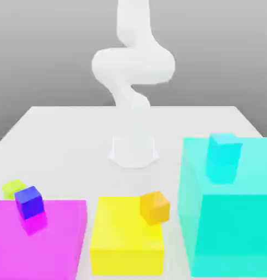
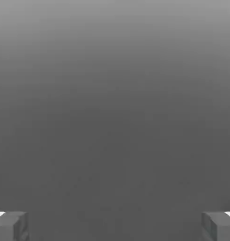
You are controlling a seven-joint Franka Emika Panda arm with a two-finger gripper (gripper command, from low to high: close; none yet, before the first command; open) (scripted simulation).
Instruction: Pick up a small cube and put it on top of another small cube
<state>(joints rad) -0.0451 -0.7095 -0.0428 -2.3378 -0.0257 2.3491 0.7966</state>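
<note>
White arm [image 1: 133, 65] coiled upright over its base, gripper [image 2: 115, 226] fingers spread wide, empty.

Small cube [image 1: 13, 187]: lime yellow-green, plain.
Another small cube [image 1: 29, 202]: dark blue, purple-tinged on shaded face.
Flat block [image 1: 40, 240] under blue cube: solid magenta.
Small orange cube [image 1: 155, 207]: orange, darker on shaded side.
Flat block [image 1: 126, 236] under orange cube: bright yellow.
Big block [image 1: 234, 213]: cyan-turquoise.
Small cyan cube [image 1: 224, 157] on it: near-matching cyan.
Table [image 1: 70, 142]: white-grey.
Arm [image 1: 133, 71]: plain white.
Fingertips [image 2: 11, 226]: grey, white corner edge.
Backdrop: grey gradient.
</note>
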